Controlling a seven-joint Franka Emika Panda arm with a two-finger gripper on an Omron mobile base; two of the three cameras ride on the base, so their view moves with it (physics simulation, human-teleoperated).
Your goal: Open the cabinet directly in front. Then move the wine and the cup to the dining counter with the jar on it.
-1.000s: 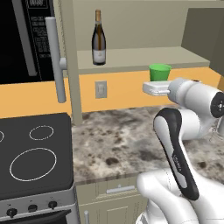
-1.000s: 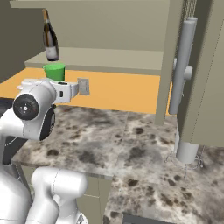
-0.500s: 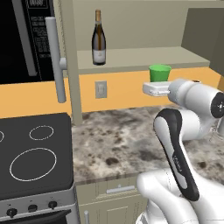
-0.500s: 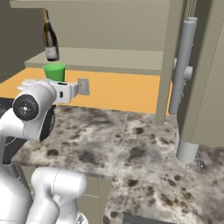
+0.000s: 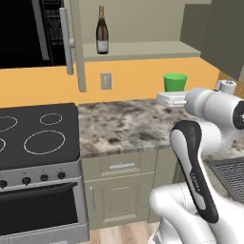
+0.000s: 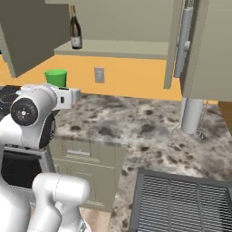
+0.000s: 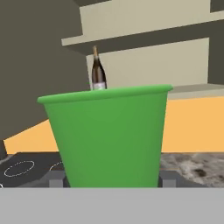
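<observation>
The small green cup [image 5: 175, 82] hangs in front of the orange wall above the worktop, with my gripper [image 5: 172, 98] shut on its lower part. In the hand view the cup [image 7: 107, 135] sits between the two fingertips [image 7: 57, 178] of the gripper [image 7: 111, 180]. From the right, the cup [image 6: 55, 77] stands just above the gripper [image 6: 68, 97]. The cabinet [image 5: 143, 47] has both doors swung open. The wine [image 5: 101, 31] stands upright on its lower shelf, also seen as the wine [image 6: 75, 28] and the wine [image 7: 98, 72]. The dining counter and the jar are out of view.
A black stove [image 5: 38, 138] sits left of the mottled worktop [image 5: 124, 126], under a dark microwave [image 5: 24, 33]. The left door's bar handle [image 5: 64, 40] juts out; the right door [image 6: 208, 45] hangs over a grey cylinder [image 6: 192, 115]. A dark grate [image 6: 181, 204] lies at the lower right.
Both base views have pulled back from the cabinet, so the worktop's front and the drawers now show: the camera moved. The cup has stayed in the gripper.
</observation>
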